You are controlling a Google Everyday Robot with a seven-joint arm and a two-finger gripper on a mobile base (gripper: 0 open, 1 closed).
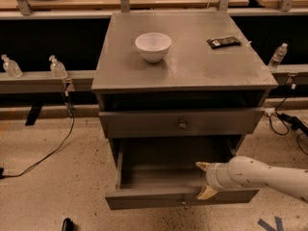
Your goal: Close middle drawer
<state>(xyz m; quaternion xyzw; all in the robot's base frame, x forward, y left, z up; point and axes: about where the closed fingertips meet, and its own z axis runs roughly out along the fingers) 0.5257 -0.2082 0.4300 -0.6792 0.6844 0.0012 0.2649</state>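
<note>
The middle drawer (144, 177) of the grey cabinet (183, 71) is pulled far out. It is a long shallow box with nothing showing inside, and a small knob (183, 202) sits on its front. My gripper (204, 179) reaches in from the right on a white arm (260, 174), at the right end of the drawer's front wall. Its cream fingertips (202, 166) are spread apart. One is over the drawer's inside and the other is at the top of the front panel. It holds nothing.
The drawer above (182, 124) sits nearly shut with a dark gap over it. A white bowl (153, 46) and a dark flat packet (223, 42) lie on the cabinet top. Bottles (57, 67) stand on rails at both sides. Cables (53, 150) trail on the floor.
</note>
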